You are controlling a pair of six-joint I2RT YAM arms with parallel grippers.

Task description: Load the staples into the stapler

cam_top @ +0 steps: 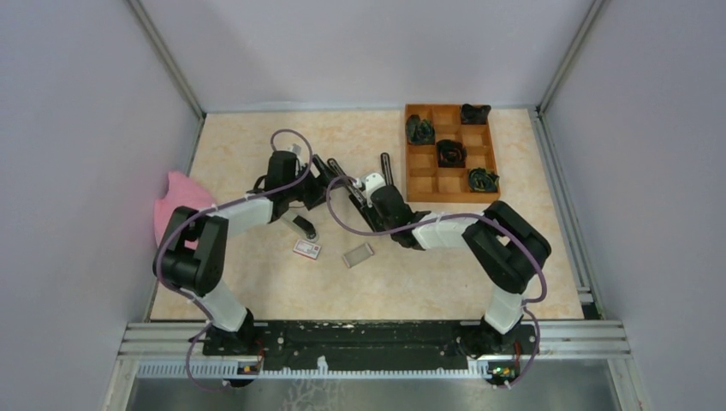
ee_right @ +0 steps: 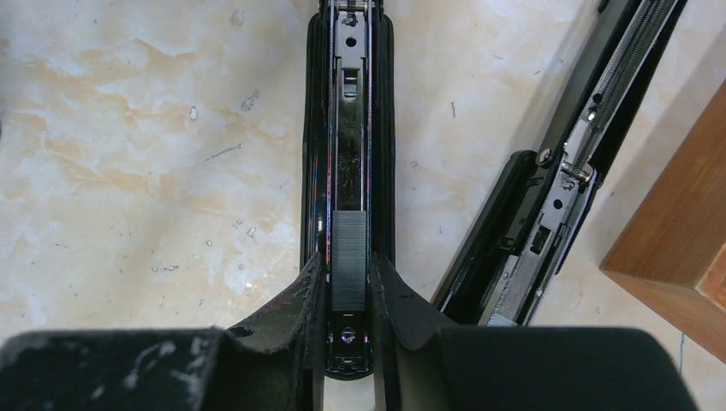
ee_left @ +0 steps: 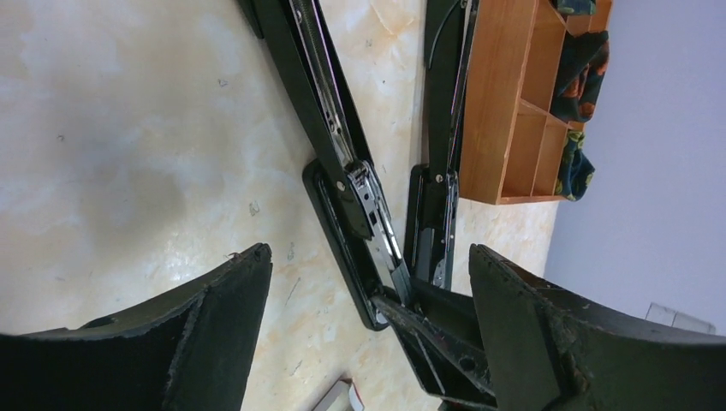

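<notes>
Right wrist view: right claw [ee_right: 348,276] narrow, tips pinching the sides of the open stapler [ee_right: 349,111] channel, with the staples inside it. Left claw [ee_left: 370,257] spread wide, gripping nothing, with the stapler's end between its fingers. Staple box [cam_top: 306,248] on bench [cam_top: 428,282], near left claw.

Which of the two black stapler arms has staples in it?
Both. The arm between the fingers of the right claw: a grey strip of staples sits in its channel. The other arm, beside the wooden tray, shows a spring and the end of a grey strip of staples too.
</notes>
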